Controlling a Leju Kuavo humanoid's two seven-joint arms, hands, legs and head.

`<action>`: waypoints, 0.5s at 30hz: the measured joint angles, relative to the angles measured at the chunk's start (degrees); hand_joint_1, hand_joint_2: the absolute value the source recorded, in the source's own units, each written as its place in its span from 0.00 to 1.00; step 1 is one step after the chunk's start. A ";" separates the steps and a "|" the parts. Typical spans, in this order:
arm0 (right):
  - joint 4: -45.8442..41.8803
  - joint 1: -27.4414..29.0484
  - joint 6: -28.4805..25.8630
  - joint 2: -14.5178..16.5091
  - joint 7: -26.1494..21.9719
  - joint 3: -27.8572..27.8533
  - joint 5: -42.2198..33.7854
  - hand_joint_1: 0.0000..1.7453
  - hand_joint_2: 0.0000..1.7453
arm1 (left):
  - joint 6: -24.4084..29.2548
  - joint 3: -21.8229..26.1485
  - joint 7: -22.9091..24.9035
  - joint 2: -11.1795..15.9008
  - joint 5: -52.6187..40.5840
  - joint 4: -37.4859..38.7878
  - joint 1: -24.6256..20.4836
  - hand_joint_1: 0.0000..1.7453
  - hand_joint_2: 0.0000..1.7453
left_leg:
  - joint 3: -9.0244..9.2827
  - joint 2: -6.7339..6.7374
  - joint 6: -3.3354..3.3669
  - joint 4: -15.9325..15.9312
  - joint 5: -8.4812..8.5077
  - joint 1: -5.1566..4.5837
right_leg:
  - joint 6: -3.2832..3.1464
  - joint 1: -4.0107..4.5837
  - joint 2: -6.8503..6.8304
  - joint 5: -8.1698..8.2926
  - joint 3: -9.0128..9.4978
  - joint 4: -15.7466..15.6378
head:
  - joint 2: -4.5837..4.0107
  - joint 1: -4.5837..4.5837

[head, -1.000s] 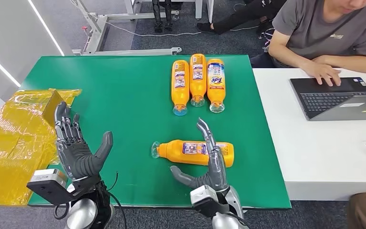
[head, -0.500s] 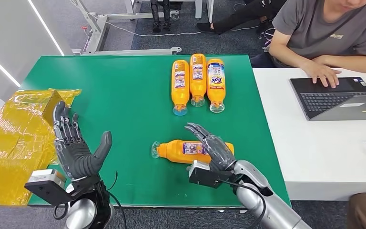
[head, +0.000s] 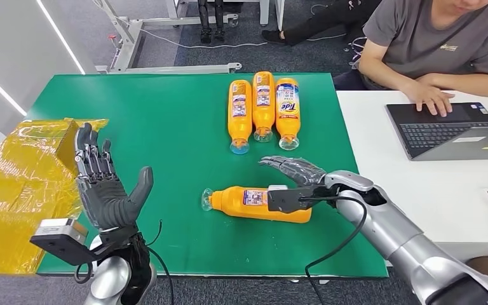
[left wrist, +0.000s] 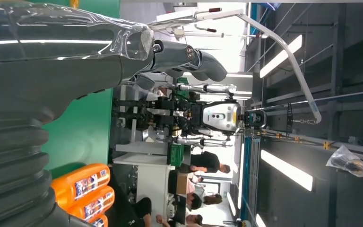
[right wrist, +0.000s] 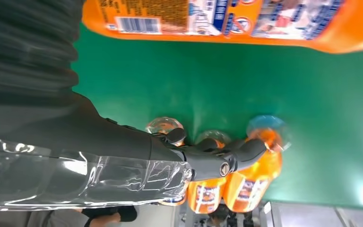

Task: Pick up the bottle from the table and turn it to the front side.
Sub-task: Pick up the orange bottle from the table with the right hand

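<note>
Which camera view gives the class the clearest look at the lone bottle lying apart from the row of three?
The head view: the lone bottle shows almost whole, lying on the green table with the right hand above its base end. The right wrist view shows a cropped stretch of its label. The left wrist view shows other bottles.

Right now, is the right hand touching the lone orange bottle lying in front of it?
Apart. The right wrist view shows green table between the right hand and the orange bottle; its fingers are spread, holding nothing.
</note>
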 joint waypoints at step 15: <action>9.46 -9.90 6.80 0.27 -3.55 9.94 -3.21 0.00 1.00 | -2.22 -0.83 0.00 -1.20 -0.18 0.96 -0.61 0.00 1.00 | -0.01 -0.02 0.00 0.00 0.00 0.00 | 0.01 0.00 -0.02 0.00 0.02 0.01 | 0.00 0.01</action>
